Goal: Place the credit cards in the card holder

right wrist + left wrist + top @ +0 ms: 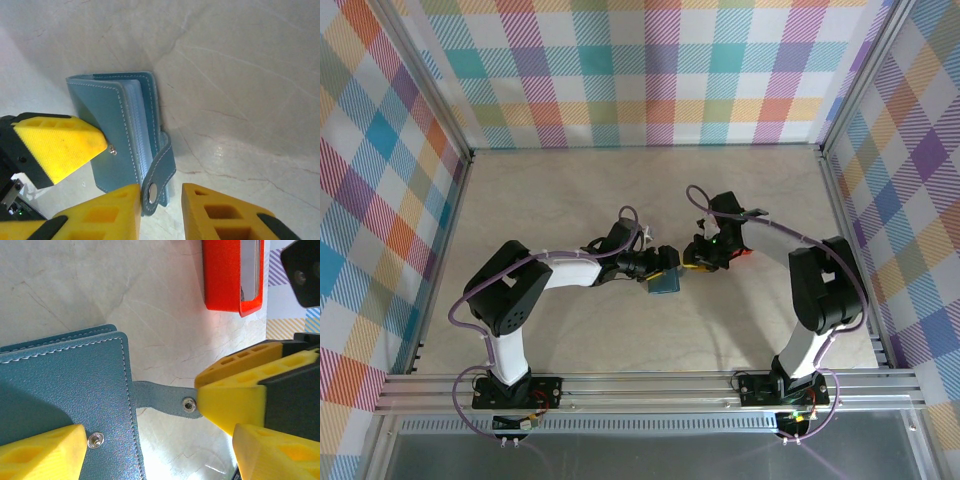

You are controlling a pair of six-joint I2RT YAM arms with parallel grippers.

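Note:
The blue-teal card holder sits mid-table between both grippers, folded, with its pale inner pockets showing at the edge. Its clasp tab is unsnapped and sticks out to the side. My right gripper is open around the tab's snap end, and the tab touches one finger with a gap to the other. My left gripper is open wide, one finger resting on the holder's cover by the snap stud. Silvery credit cards stand on edge in a red tray.
The red tray lies just right of the right gripper, close to the left gripper and the holder. Checked walls and aluminium rails enclose the pale table on three sides. Purple cables loop off both arms.

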